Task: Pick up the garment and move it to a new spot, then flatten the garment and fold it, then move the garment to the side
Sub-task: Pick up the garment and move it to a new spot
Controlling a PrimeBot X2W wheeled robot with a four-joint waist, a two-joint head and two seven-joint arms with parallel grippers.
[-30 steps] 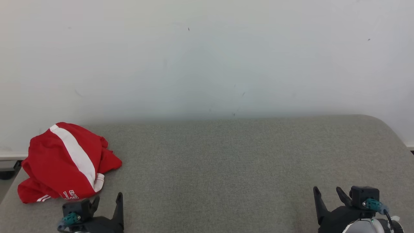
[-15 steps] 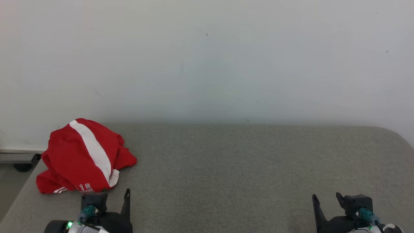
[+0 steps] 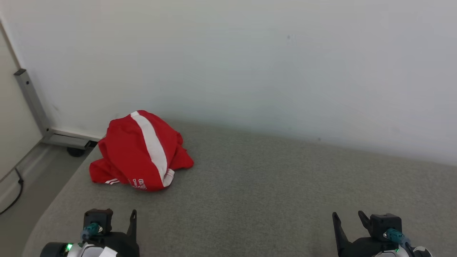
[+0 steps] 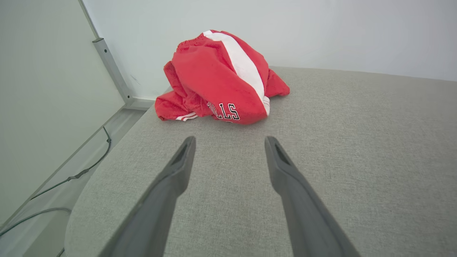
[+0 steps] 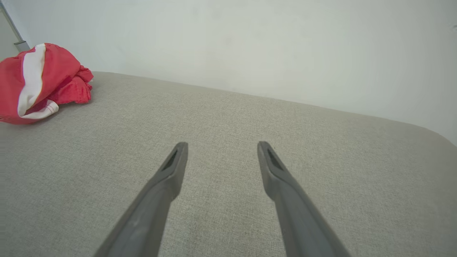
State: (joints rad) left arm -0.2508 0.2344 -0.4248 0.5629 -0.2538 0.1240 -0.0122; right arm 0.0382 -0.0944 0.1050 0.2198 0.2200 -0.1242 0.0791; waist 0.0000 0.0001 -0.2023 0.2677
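Garment (image 3: 141,151), a red piece of sportswear with a broad white stripe and dark lettering outlined in white near its hem, lies crumpled in a loose heap at the far left of a grey fabric-covered counter (image 3: 257,185), close to the back edge where the counter meets a plain pale wall (image 3: 250,71). The heap lies free of both hands. The left hand (image 4: 230,141) hovers over the counter at the near left, its two dark fingers spread wide and holding nothing, pointing toward the heap, which sits near but beyond the fingertips. The right hand (image 5: 222,144) hovers at the near right, well apart from the garment, its fingers likewise spread wide and empty above bare grey fabric. Left of the counter, a grey metal post (image 3: 30,94) slants up along the wall, and a dark cable (image 4: 76,175) trails across the floor (image 3: 32,178) below
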